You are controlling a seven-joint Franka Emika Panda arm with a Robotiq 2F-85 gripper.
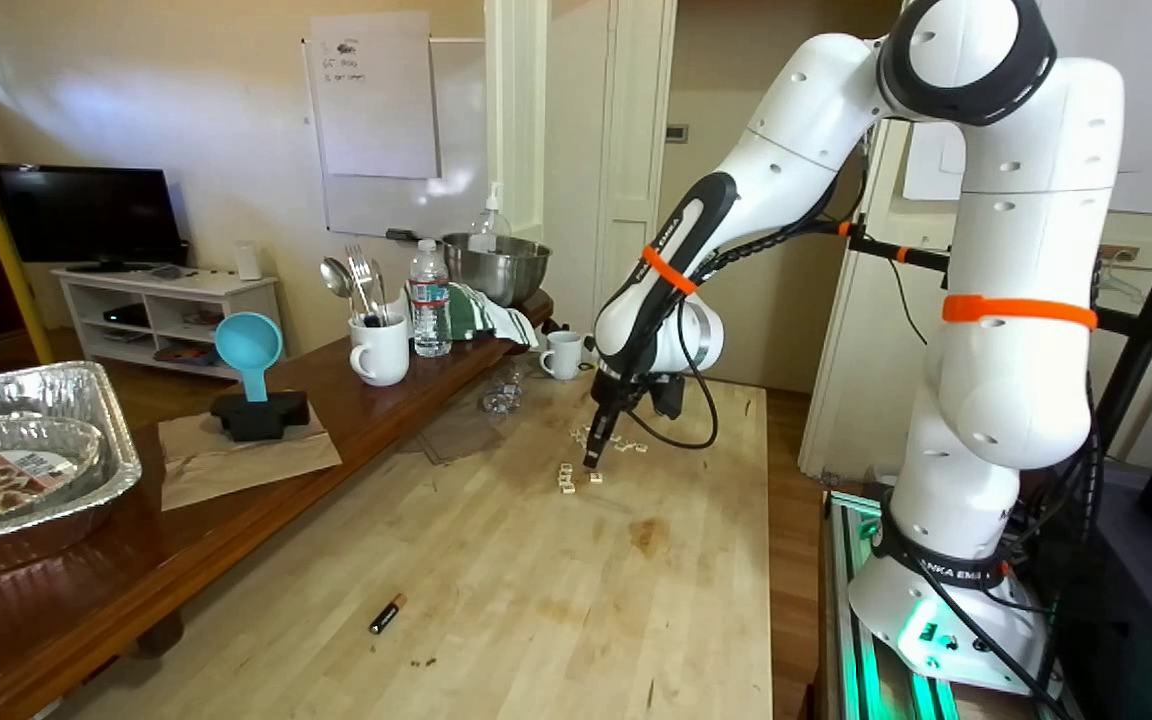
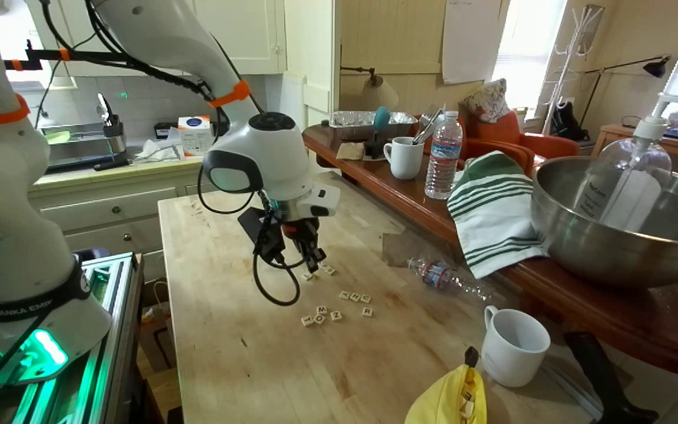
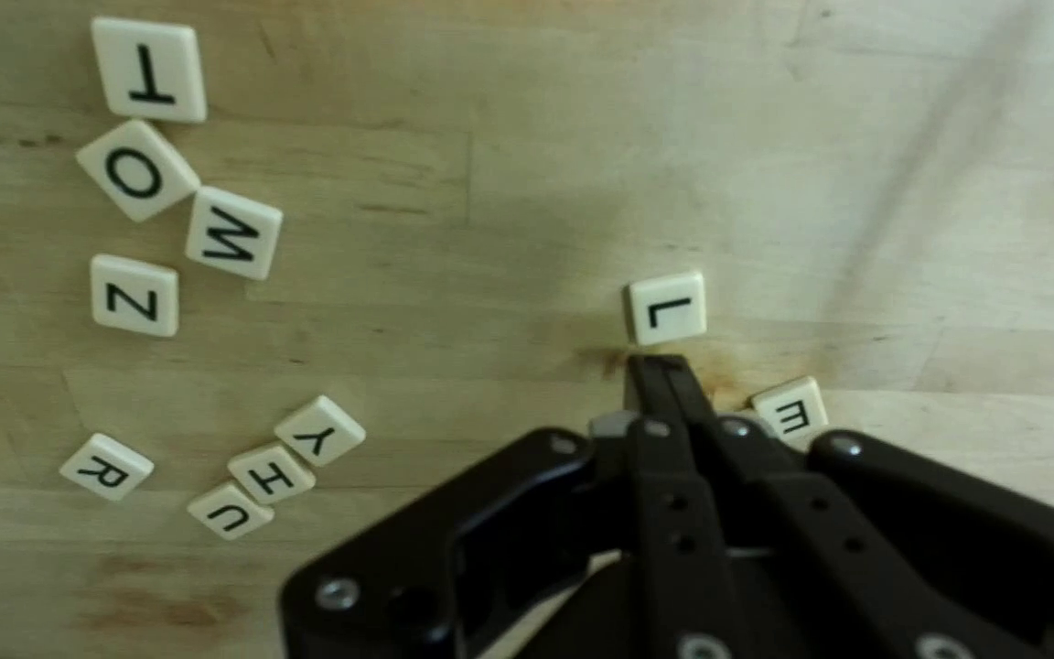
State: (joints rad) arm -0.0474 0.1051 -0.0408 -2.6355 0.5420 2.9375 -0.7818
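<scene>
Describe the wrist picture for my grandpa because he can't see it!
A shut black gripper juts in from the bottom to just below an L tile on a wooden tabletop. An E tile is to the right, and eight more letter tiles lie scattered at left.

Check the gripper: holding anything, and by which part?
Nothing held: the gripper is shut and empty; the L tile lies just beyond its tip in the wrist view.

A red armchair (image 2: pixel 507 128) stands near a bright window (image 2: pixel 530 50).
</scene>
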